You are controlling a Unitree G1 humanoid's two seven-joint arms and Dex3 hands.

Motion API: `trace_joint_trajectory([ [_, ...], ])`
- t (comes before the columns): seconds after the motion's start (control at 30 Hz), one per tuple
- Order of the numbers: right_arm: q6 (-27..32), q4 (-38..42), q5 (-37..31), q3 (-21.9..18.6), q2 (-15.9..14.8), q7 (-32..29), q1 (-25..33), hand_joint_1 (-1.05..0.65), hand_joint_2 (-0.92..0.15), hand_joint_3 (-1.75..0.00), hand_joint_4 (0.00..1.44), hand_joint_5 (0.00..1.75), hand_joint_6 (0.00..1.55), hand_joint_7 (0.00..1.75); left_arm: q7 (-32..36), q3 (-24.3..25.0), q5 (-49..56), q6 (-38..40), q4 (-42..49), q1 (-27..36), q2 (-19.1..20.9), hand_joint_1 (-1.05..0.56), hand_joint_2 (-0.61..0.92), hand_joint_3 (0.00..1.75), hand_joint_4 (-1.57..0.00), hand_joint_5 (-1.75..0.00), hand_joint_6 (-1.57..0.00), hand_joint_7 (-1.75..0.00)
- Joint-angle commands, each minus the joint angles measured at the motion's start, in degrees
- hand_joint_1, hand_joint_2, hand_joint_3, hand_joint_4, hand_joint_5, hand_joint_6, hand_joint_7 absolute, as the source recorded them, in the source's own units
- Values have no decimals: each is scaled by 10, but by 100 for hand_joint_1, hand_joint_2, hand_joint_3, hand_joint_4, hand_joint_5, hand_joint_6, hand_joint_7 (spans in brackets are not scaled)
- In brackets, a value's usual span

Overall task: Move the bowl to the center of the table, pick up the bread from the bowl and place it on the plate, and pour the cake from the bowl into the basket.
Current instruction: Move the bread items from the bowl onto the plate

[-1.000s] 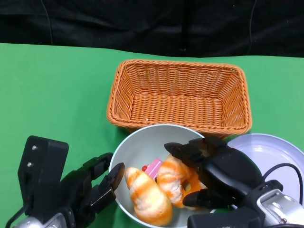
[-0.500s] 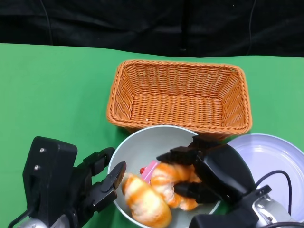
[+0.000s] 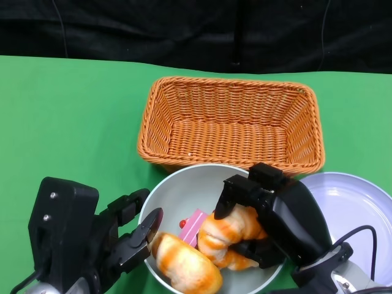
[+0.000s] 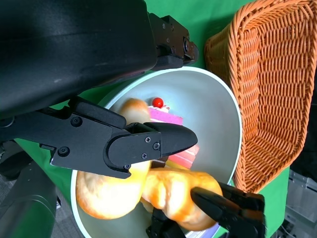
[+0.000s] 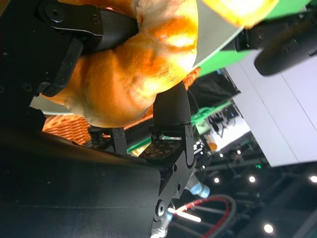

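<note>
Since a second ago, the right hand point(image 3: 278, 220) has closed further around one bread roll point(image 3: 228, 236) and tipped it up, so the roll now sits higher against the fingers; the other roll has shifted a little toward the near left, and everything around the bowl lies as before. That hand wraps the roll from above and below, as the right wrist view shows, with a black finger point(image 5: 171, 106) pressed into its underside. The left hand point(image 3: 125, 239) is open at the bowl's near-left rim, one finger inside the wall and the others outside.

The bowl stands near the table's middle, just this side of the basket point(image 3: 233, 122), with the plate point(image 3: 349, 208) close on its right. A second roll point(image 3: 184, 266) lies at the near side of the bowl, and the pink cake point(image 3: 197, 219) with its red cherry sits between the two rolls.

The roll looks light and soft, its glazed crust probably a little slick, so a broad grip across its thick middle should hold better than a pinch at one tapered end; hard squeezing would likely dent it. The cake seems softer still, fit for tipping out rather than grasping. The bowl appears stiff and smooth, best held at the rim.

No brand, label or readable writing shows on any of these things.
</note>
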Motion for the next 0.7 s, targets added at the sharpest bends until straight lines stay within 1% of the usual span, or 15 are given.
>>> trace_joint_trajectory([
  [0.03, -18, -11, 14, -15, -7, -14, -6, -13, -23, -151, 103, 175, 79, 175, -2, 0, 9, -5, 0, 6, 7, -64, 92, 49, -16, -13, -18, -4],
  [0.07, -19, -15, 15, -17, -6, -15, -6, -14, -22, -152, 103, 175, 80, 175, -2, 0, 9, -6, -1, 6, 7, -64, 92, 49, -15, -13, -18, -4],
  [0.23, 5, -97, 67, -42, 1, 48, 27, -18, -19, -163, 103, 175, 80, 175, -1, 5, 4, -1, -5, 9, 5, -63, 92, 48, -15, -13, -18, -3],
  [0.33, 6, -153, 135, -62, 5, 95, 55, -18, -15, -170, 102, 175, 80, 173, -3, 13, -2, -8, -8, 16, 0, -63, 92, 48, -14, -13, -18, -3],
  [0.37, 7, -166, 153, -69, 7, 108, 62, -18, -12, -173, 103, 175, 80, 170, -3, 15, -3, -12, -8, 18, -2, -63, 92, 48, -13, -13, -18, -3],
  [0.43, 9, -178, 168, -76, 11, 125, 68, -17, -10, -174, 103, 175, 81, 168, -5, 16, -3, -15, -8, 19, -3, -63, 92, 47, -13, -13, -19, -3],
  [0.47, 17, -199, 197, -88, 12, 143, 75, -17, -10, -174, 103, 175, 81, 168, -7, 15, 3, -27, -9, 20, 3, -63, 92, 47, -13, -13, -19, -3],
  [0.5, 25, -221, 223, -99, 13, 160, 81, -14, -12, -175, 102, 175, 83, 162, -8, 13, 10, -37, -12, 22, 9, -62, 92, 48, -14, -14, -18, -3],
  [0.57, 38, -252, 255, -119, 17, 182, 89, -9, -16, -175, 102, 175, 85, 157, -8, 13, 19, -50, -17, 24, 17, -61, 92, 49, -16, -16, -18, -3],
  [0.7, 48, -272, 266, -136, 25, 201, 95, -8, -16, -175, 101, 175, 85, 154, -7, 14, 25, -56, -20, 26, 21, -60, 92, 49, -16, -17, -19, -3],
])
